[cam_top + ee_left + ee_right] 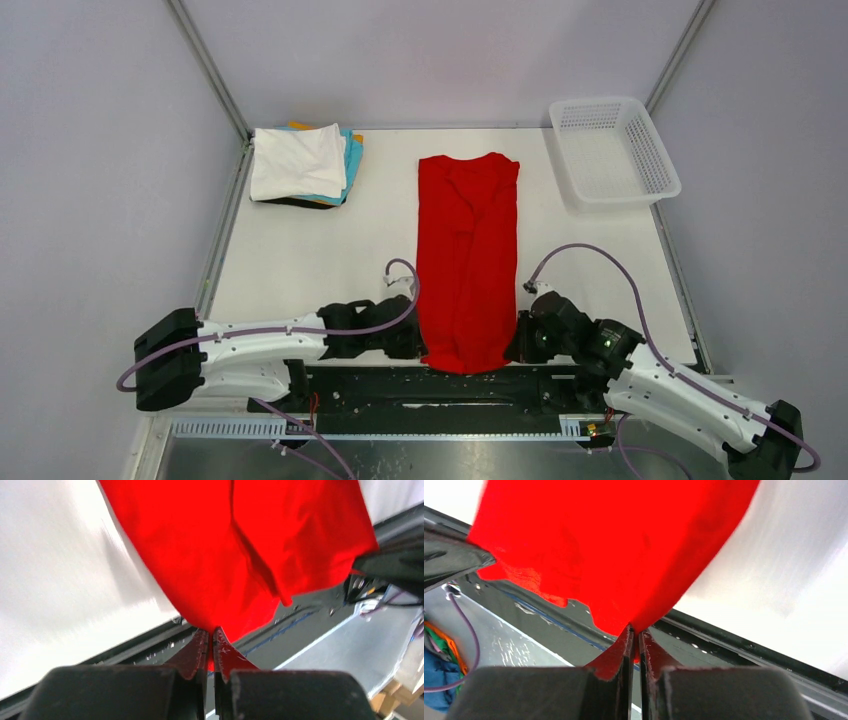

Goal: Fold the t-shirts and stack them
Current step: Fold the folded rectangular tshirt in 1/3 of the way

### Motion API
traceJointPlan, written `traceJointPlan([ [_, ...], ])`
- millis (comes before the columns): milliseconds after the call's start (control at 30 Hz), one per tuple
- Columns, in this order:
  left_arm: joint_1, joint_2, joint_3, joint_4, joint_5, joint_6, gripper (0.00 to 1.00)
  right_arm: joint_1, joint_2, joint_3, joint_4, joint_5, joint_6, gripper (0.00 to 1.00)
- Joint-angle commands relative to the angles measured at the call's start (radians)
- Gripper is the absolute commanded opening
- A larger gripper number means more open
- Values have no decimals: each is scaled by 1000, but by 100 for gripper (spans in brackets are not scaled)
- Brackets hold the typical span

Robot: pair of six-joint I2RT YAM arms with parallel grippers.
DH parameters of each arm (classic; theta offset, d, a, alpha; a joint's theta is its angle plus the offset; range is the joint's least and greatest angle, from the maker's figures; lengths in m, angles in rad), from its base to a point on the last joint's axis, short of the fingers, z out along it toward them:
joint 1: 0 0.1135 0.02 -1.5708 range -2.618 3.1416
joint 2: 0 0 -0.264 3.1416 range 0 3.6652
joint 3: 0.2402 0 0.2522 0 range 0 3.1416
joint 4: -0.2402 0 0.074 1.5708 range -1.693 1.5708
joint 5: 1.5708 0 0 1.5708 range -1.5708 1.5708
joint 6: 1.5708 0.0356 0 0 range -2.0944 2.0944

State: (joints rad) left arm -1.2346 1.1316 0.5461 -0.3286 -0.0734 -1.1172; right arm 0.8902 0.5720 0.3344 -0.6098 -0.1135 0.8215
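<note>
The red t-shirt (468, 255) lies as a long narrow strip down the middle of the table, sides folded in, its near end over the table's front edge. My left gripper (420, 345) is shut on its near left corner; the red cloth (235, 555) is pinched between my fingers (197, 650). My right gripper (516, 345) is shut on the near right corner; the cloth (614, 550) runs up from the closed fingers (651, 652). A stack of folded t-shirts (300, 163), white on top with cyan, orange and dark edges below, sits at the far left.
A white plastic mesh basket (612, 150) stands at the far right corner. The black rail (440, 385) of the arm bases runs along the table's (300, 260) near edge under the shirt's hem. Metal frame posts rise at the back corners.
</note>
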Motion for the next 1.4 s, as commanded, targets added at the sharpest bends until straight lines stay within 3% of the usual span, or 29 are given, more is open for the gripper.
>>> traceJointPlan([
  [0,106,-4,96,-6,-34,87,0,5,32,126,-6,119,-72,0],
  [167,262,48,204,15,-14,168,0,-34,133,248,26,248,-187,0],
  [367,412,192,352,1,40,262,0,-219,331,341,158,119,-295,0],
  [533,495,356,505,-14,69,343,1,-312,488,425,250,117,-354,0],
  [767,589,542,652,-24,151,377,2,-423,681,531,318,58,-396,0],
  [1200,692,727,794,-13,186,393,5,-555,931,647,371,-24,-399,4],
  [1300,703,772,833,-10,206,397,12,-568,979,664,390,-25,-398,6],
  [1367,714,800,857,-18,207,395,17,-576,1016,680,409,-25,-398,13],
])
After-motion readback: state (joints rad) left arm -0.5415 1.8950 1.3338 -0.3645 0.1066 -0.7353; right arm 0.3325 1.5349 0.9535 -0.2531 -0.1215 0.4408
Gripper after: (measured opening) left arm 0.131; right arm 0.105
